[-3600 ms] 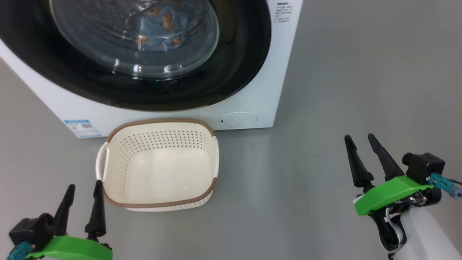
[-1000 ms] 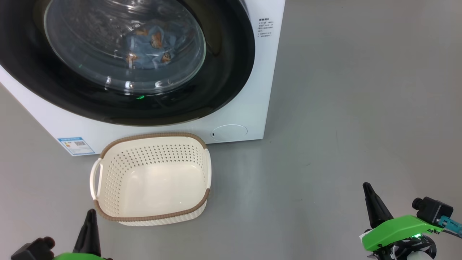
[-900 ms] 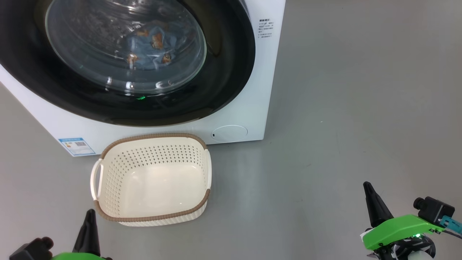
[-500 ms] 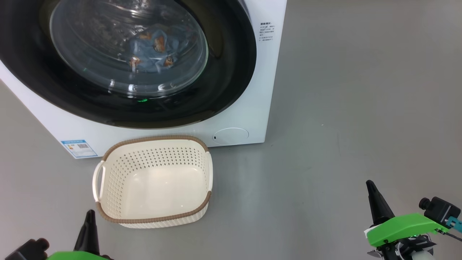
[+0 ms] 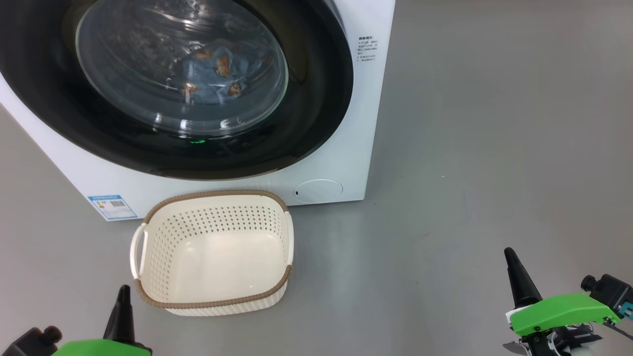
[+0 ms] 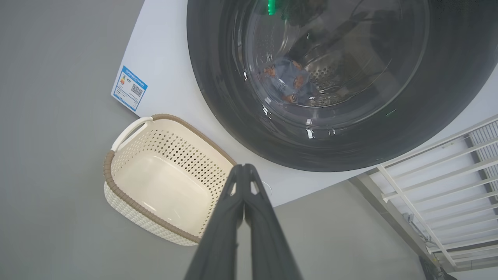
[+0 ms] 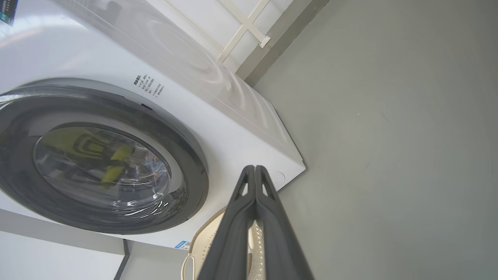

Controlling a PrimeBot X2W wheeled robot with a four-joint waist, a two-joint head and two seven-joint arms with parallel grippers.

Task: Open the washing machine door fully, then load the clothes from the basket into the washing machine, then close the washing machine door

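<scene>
One washing machine [image 5: 346,163] stands on the grey floor [image 5: 470,148], its one door [image 5: 316,99] shut; one blue bundle of clothes [image 5: 217,74] lies behind the glass; one basket [image 5: 212,194] sits just before the machine's front bottom edge; left gripper [image 6: 244,171] and right gripper [image 7: 255,171], fingers pressed together, grasp nothing.

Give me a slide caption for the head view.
Door of the washer closed, blue clothes inside, empty basket in front; left pincer and right pincer shut, holding nothing.

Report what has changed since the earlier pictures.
The left gripper and right gripper have shut their jaws and drawn lower in the head view; the camera shifted slightly too. Unchanged: washing machine door closed, clothes behind its glass, basket empty on the floor.
</scene>
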